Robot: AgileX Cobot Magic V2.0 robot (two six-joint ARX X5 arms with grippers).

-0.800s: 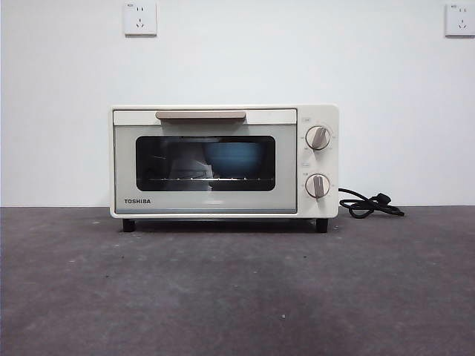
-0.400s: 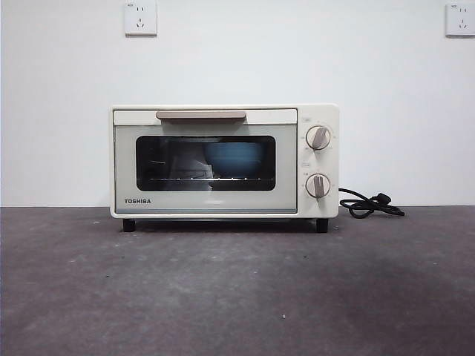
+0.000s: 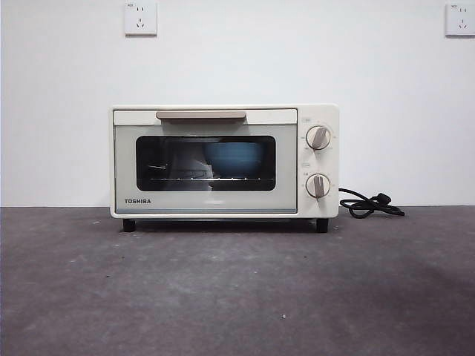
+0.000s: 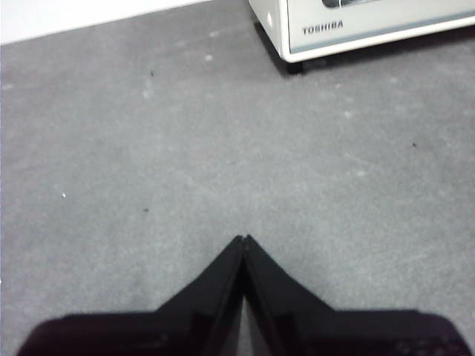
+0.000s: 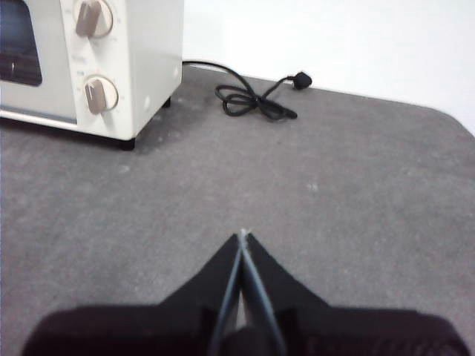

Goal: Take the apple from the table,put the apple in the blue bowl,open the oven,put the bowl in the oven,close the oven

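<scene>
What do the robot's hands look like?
Each hand is a plain matte black gripper with two flat jaws that taper to a thin point. The left gripper and the right gripper look alike in their wrist views. No cables, stickers or markings show on them.

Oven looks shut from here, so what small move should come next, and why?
Probably none beyond holding both arms parked. The oven door sits flush and closed, the blue bowl shows behind the glass, and the left claw and right claw are shut and empty over the table.
</scene>
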